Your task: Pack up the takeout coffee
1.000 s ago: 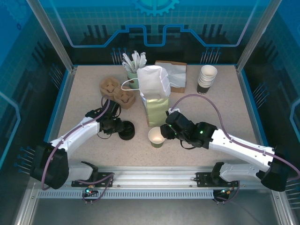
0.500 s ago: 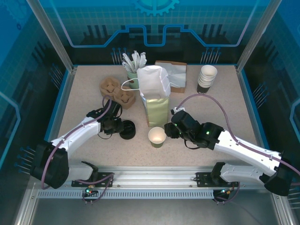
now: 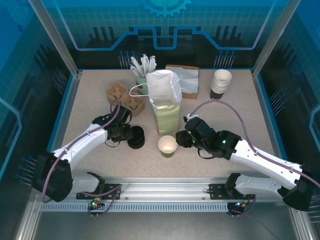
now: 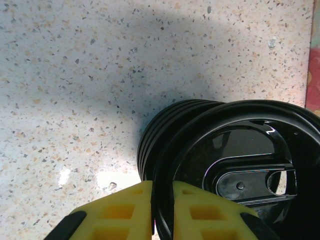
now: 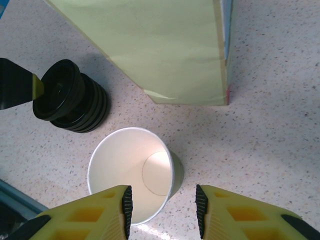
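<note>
A small paper cup (image 3: pixel 167 145) with pale greenish sides stands open-topped and lidless in front of the tall pale green paper bag (image 3: pixel 167 117). The takeout coffee with its lid on is out of view. My right gripper (image 5: pixel 162 210) is open just to the right of the cup (image 5: pixel 132 172); one finger overlaps its rim and the other stands beside it. My left gripper (image 4: pixel 162 200) is shut on the rim of the top black lid (image 4: pixel 240 175), tilted above the stack of lids (image 4: pixel 155 135). That stack (image 3: pixel 135 137) sits left of the cup.
Brown pulp cup carriers (image 3: pixel 125 97) lie behind the left arm. A tub of stirrers (image 3: pixel 142 67), a brown napkin box (image 3: pixel 187 80) and a stack of lidless white-rimmed cups (image 3: pixel 221 82) line the back. The bag (image 5: pixel 165 50) stands close behind the cup.
My right gripper has drawn back a little to the right, away from the cup. The left gripper has stayed at the lid stack, hardly moving.
</note>
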Controlling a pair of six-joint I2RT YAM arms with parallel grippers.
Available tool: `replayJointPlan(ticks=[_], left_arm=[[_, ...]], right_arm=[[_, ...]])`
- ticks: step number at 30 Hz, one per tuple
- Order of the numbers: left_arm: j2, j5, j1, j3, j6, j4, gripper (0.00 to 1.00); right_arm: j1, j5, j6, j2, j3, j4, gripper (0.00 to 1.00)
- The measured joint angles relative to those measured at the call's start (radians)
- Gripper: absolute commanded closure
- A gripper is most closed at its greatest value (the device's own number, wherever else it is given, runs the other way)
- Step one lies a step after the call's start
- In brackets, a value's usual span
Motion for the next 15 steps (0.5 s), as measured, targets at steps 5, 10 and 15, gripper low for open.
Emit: replayJointPlan(ticks=[5, 10, 15], left_arm=[[-0.056, -0.019, -0.022, 0.035, 0.000, -0.073, 0.84], [-0.135, -0.052, -0.081, 0.076, -0.003, -0.165, 0.84], [-0.208, -0.077, -0.140, 0.113, -0.024, -0.246, 0.84]], right_arm=[[0.000, -0.063, 0.035, 0.025, 0.020, 0.006, 0.60], [0.003, -0.113, 0.068, 0.066, 0.080, 0.010, 0.58], [0.030, -0.143, 0.084, 0.122, 0.158, 0.016, 0.55]])
